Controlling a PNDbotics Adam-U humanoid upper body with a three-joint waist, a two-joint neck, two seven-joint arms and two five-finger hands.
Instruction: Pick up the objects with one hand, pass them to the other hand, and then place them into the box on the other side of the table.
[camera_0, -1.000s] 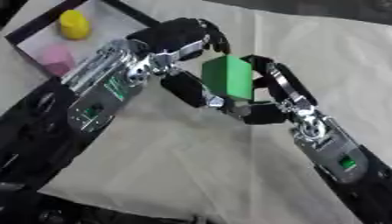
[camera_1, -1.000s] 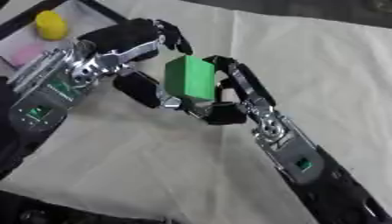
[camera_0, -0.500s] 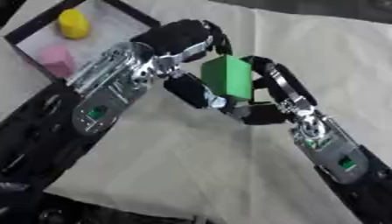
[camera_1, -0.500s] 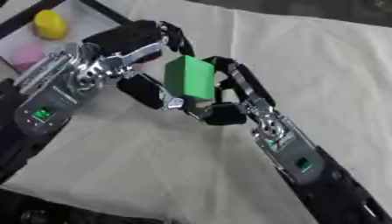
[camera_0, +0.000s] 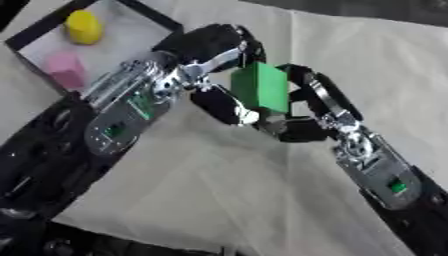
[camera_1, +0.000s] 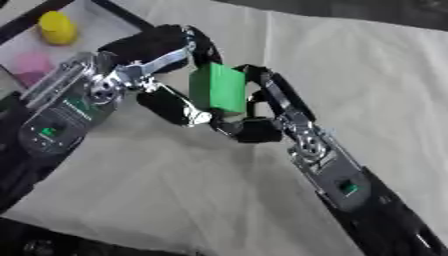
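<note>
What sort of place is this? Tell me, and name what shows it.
Probably a robot test bench: a table under a cream cloth, a black-rimmed box holding yellow and pink pieces, and two robot hands sharing a green block.

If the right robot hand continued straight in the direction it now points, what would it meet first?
The right robot hand points up-left, holding the green block. Just beyond it are the fingers of the left robot hand, already at the block, so it would probably meet those first. The box lies further along.
</note>
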